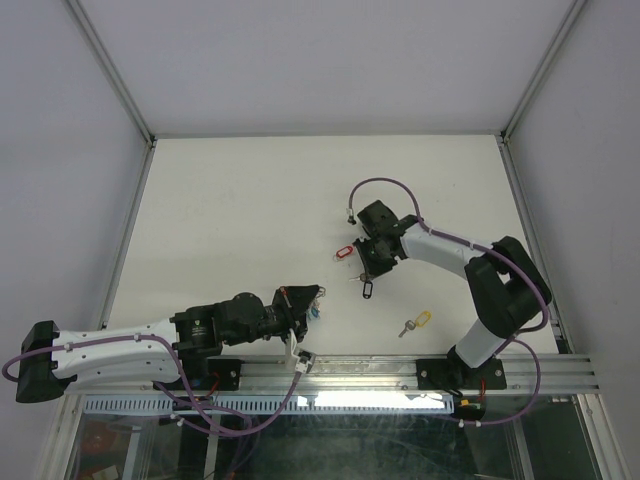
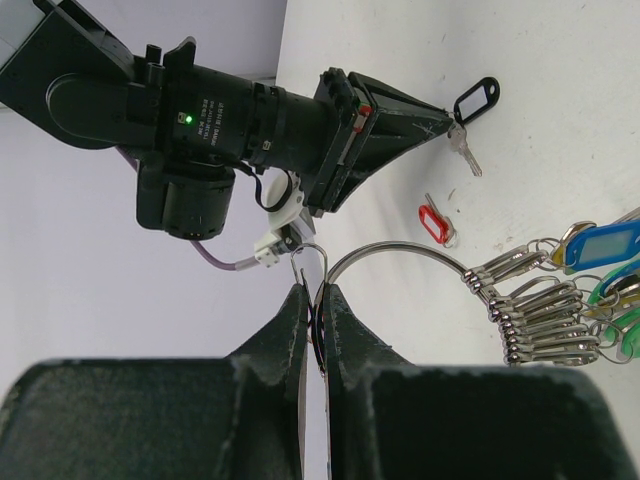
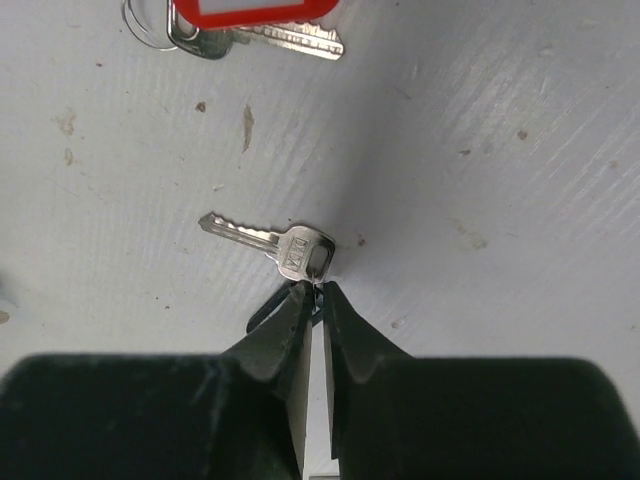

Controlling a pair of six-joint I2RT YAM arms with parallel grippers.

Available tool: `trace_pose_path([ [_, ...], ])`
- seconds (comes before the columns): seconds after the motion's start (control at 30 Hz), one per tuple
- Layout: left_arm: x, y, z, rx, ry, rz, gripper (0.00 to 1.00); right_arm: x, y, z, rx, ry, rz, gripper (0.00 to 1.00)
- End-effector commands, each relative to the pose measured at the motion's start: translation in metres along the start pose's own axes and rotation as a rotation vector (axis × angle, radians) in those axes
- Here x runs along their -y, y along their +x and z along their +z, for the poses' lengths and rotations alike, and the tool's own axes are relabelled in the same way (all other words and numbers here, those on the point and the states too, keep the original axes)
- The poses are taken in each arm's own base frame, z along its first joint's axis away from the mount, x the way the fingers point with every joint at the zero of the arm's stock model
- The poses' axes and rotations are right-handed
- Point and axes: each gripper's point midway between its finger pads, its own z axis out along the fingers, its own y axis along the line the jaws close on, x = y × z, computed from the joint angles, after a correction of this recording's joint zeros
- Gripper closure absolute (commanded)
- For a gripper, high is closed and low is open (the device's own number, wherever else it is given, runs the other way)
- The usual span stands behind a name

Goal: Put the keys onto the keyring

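My left gripper is shut on the wire of the keyring, a large silver loop. Several keys with blue and green tags hang from it on clips. From above, that gripper sits low at centre with the bunch beside it. My right gripper is down at the table, its jaws pinched on the small ring of a silver key; its black tag pokes out under the fingers. A red-tagged key lies just left of the right gripper. A yellow-tagged key lies nearer the rail.
The white table is walled on three sides. An aluminium rail carrying both arm bases runs along the near edge. A purple cable loops above the right wrist.
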Motion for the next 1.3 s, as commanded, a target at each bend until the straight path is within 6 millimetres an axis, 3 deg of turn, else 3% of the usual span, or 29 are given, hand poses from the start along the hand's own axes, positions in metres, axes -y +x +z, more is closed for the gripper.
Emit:
trace_pose_path([
  [0.0,-0.024,0.001,-0.002,-0.004,-0.084,-0.008,1.00,-0.008,-0.026,-0.022,0.099,-0.035,-0.006,0.92],
  [0.07,-0.024,0.000,-0.002,-0.002,-0.085,-0.008,1.00,-0.009,-0.027,-0.023,0.103,-0.039,-0.009,0.99],
  [0.3,-0.023,0.000,-0.001,0.000,-0.079,-0.010,1.00,-0.016,-0.041,-0.044,0.191,-0.079,-0.104,1.00],
  [0.43,-0.025,-0.002,-0.001,0.007,-0.083,-0.009,1.00,-0.026,-0.058,-0.076,0.341,-0.124,-0.228,1.00],
  [0.73,-0.042,-0.010,0.000,0.045,-0.104,0.007,1.00,-0.061,-0.089,-0.174,0.782,-0.242,-0.515,1.00],
  [0.97,-0.062,-0.020,0.002,0.084,-0.125,0.039,1.00,-0.085,-0.074,-0.211,0.940,-0.323,-0.774,1.00],
  [1.13,-0.066,-0.025,0.008,0.106,-0.116,0.069,1.00,-0.107,-0.044,-0.231,0.988,-0.357,-1.079,1.00],
  [1.27,-0.067,-0.027,0.010,0.114,-0.112,0.079,1.00,-0.117,-0.018,-0.230,0.935,-0.391,-1.242,1.00],
])
